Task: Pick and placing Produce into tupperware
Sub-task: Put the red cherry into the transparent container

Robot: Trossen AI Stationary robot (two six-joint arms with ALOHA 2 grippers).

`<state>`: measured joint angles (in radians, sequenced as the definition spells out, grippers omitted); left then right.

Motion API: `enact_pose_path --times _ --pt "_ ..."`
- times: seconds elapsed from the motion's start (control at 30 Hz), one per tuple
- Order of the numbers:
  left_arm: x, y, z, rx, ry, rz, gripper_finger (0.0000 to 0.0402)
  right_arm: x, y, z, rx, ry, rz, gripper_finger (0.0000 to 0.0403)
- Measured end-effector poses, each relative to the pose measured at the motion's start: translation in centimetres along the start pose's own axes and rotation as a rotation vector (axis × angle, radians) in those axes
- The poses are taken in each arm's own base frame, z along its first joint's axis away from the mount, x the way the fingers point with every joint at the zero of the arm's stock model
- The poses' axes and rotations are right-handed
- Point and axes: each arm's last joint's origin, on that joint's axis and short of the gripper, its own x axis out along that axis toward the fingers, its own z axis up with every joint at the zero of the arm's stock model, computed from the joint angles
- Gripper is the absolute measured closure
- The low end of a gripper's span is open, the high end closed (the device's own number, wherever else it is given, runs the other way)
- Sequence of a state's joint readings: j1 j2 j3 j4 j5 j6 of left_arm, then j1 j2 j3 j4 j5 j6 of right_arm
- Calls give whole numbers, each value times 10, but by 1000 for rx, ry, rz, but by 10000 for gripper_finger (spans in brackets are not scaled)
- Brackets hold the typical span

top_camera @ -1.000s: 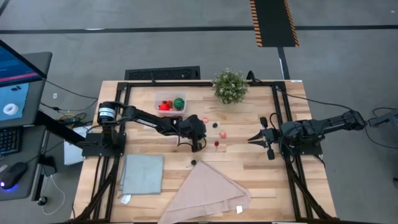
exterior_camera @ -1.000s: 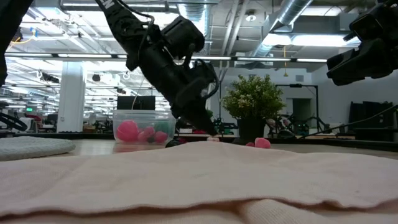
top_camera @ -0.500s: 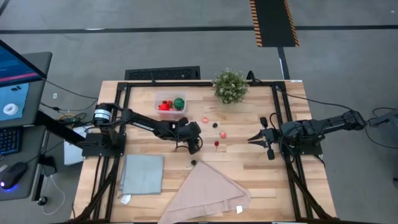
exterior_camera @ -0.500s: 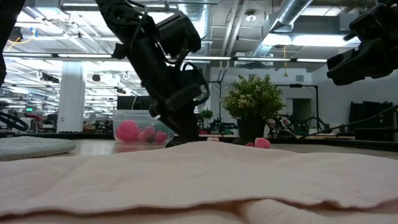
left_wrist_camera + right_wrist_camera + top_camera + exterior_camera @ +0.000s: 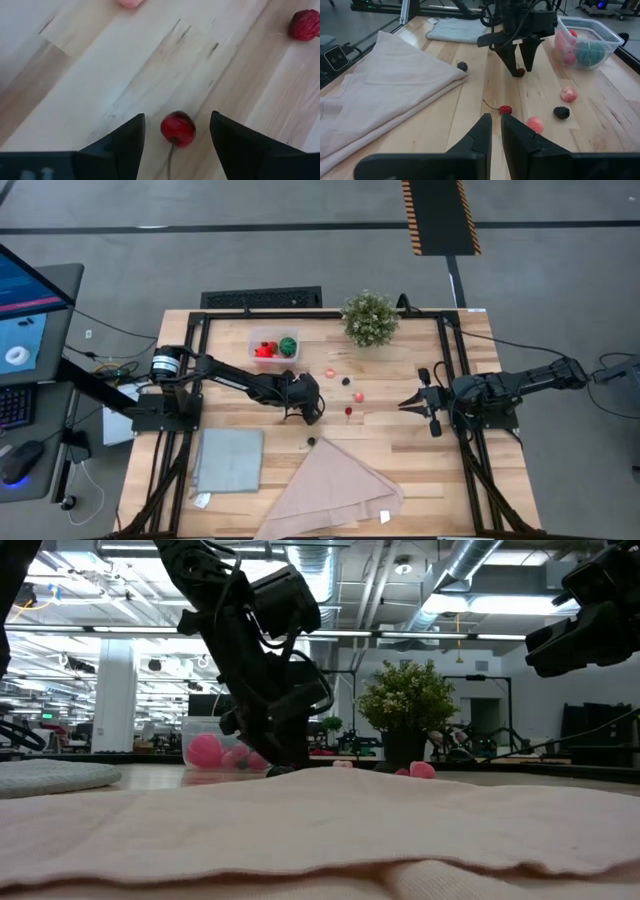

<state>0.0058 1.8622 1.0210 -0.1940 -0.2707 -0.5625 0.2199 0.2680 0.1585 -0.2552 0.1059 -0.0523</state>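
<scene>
Big pale wooden desk (image 5: 400, 465), with a pinkish cloth (image 5: 335, 490) draped over its near edge and a grey-blue cloth (image 5: 228, 460) near the near-left corner. A potted plant (image 5: 369, 318) sits at the far edge. The tupperware (image 5: 273, 346), also near the far edge, already has red and green produce in it. Left gripper (image 5: 175, 127) is down mid-desk, fingers spread either side of a little red cherry (image 5: 178, 128), not pinching it. Right gripper (image 5: 496, 131) waits near the right edge, fingers nearly pressed together, holding nothing. A few small pieces (image 5: 348, 385) lie loose mid-desk.
</scene>
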Motion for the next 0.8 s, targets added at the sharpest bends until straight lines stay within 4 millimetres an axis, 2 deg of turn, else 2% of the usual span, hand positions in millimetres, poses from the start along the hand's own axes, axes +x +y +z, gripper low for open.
enact_pose_path --times 0.13,0.23,0.5,0.6,0.8 --pt "0 1 -2 -19 19 14 196 0 0 0 0 0 0 339" --pt "0 2 -2 -25 17 18 213 0 0 0 0 0 0 339" --pt "0 1 -1 -28 -4 34 338 0 0 0 0 0 0 339" --pt "-1 2 0 -30 -15 42 371 0 0 0 0 0 0 339" --pt "-23 3 11 -39 -88 38 370 0 0 0 0 0 0 339"
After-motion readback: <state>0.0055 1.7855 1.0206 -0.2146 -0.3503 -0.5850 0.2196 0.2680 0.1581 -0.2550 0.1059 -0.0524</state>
